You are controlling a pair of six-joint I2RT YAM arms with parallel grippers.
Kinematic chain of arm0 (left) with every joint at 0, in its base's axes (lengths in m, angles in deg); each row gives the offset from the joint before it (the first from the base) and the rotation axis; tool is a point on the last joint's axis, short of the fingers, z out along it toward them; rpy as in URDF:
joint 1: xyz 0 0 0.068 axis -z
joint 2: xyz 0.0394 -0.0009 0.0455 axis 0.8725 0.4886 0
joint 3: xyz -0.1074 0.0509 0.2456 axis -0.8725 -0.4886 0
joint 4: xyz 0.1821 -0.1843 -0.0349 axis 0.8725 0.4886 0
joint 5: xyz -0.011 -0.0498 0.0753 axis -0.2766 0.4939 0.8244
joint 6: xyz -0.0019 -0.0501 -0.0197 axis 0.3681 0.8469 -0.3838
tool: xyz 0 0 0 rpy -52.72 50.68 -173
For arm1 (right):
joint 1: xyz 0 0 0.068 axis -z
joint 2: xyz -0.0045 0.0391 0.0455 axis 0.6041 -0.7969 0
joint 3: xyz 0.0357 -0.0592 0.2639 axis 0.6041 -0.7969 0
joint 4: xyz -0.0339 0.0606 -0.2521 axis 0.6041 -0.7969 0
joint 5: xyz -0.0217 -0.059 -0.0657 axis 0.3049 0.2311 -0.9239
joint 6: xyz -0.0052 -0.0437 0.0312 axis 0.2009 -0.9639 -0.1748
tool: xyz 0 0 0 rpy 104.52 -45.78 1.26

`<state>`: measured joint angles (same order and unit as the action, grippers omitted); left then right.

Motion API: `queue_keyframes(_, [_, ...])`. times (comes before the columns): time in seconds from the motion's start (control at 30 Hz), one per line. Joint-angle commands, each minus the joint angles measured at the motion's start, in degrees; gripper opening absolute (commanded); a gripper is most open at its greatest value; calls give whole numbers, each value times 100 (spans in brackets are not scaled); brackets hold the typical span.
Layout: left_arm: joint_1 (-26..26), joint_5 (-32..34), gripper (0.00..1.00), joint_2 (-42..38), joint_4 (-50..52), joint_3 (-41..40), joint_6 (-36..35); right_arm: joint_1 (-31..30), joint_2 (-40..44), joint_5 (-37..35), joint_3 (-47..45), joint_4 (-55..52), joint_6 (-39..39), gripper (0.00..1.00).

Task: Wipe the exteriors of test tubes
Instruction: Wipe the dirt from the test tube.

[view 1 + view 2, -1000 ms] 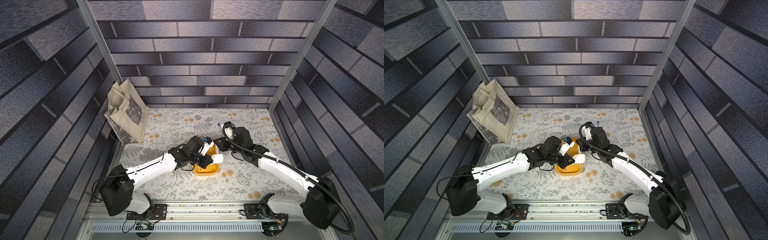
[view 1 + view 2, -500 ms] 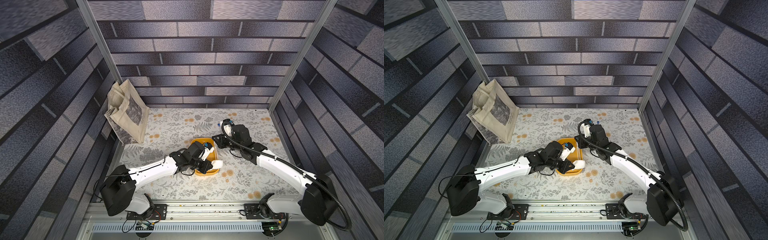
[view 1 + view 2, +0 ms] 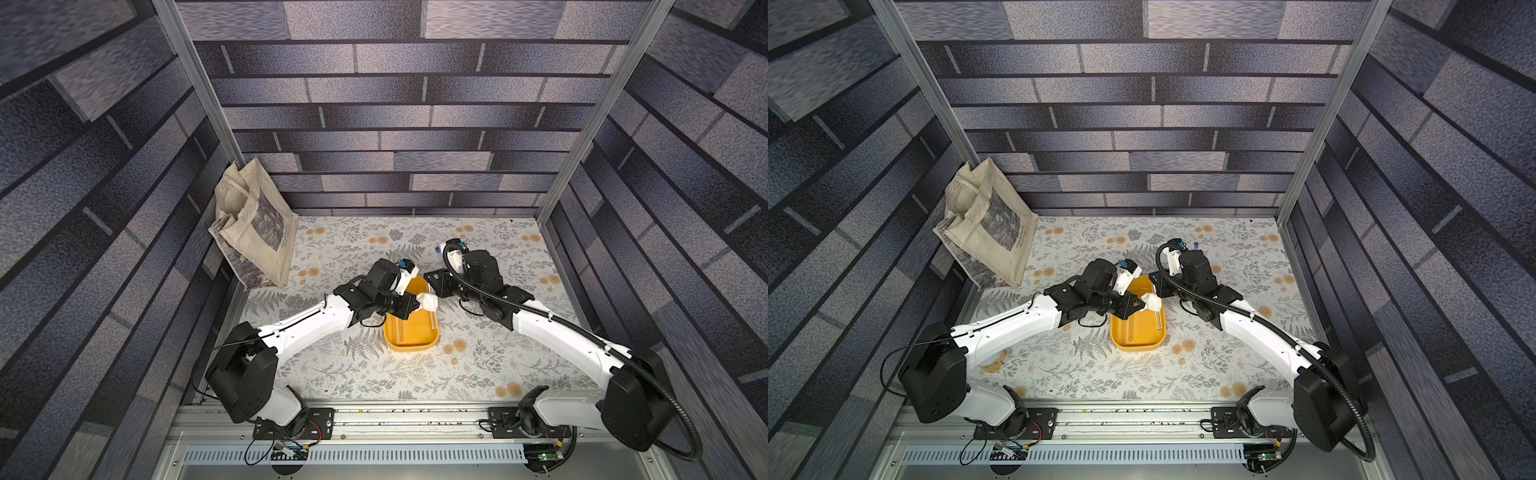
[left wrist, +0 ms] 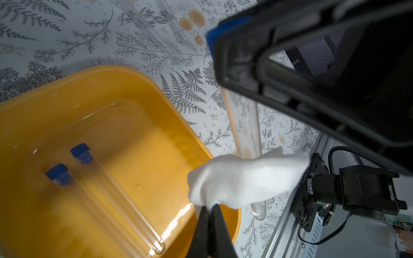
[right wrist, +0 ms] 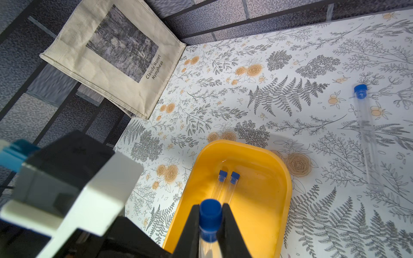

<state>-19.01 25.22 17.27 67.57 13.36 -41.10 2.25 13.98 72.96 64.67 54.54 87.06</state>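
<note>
While one test tube point(image 4: 244, 125) is clamped just below its blue cap by the right end effector point(image 5: 210, 207) at the edge of the yellow tray point(image 4: 67, 89), a white cloth point(image 4: 243, 178) is pinched by the left end effector point(image 4: 210, 212) and pressed against the tube near its rounded tip. Two more test tubes point(image 4: 107, 196) are laid side by side in the tray, and another test tube point(image 5: 366, 138) is seen lying on the table point(image 5: 268, 78).
</note>
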Motion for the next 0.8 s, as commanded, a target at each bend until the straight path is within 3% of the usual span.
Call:
queue_keyframes(0.0, [-109,7,0,110,191,319,-276,-42,96,24,-88,123,71,13])
queue_keyframes(0.33, [-27,-28,0,182,383,404,-408,-40,122,-74,-53,78,97,13])
queue_keyframes(0.77, [671,187,0,-370,-104,-690,185,-41,-9,-154,121,158,104,15])
